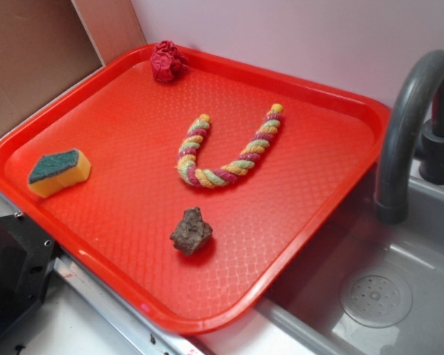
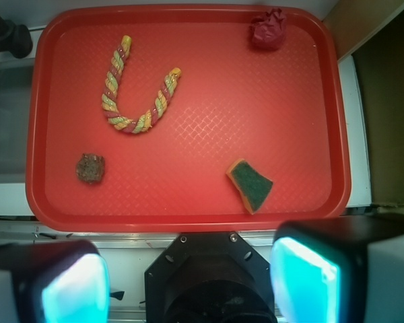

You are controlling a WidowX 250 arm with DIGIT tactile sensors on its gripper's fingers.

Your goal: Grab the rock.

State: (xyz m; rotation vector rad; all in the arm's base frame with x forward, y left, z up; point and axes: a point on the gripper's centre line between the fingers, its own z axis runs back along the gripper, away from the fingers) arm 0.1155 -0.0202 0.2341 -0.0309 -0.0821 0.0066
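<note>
The rock is a small dark brown pitted lump lying on the red tray near its front edge. In the wrist view the rock sits at the tray's lower left. My gripper hangs high above the tray's near rim, open, with its two cyan pads wide apart and nothing between them. The rock lies well ahead of the pads and to the left. The gripper does not show in the exterior view.
On the tray lie a yellow sponge with a green top, a striped rope bent into a U and a wrinkly dark red ball. A grey sink with a dark faucet adjoins the tray.
</note>
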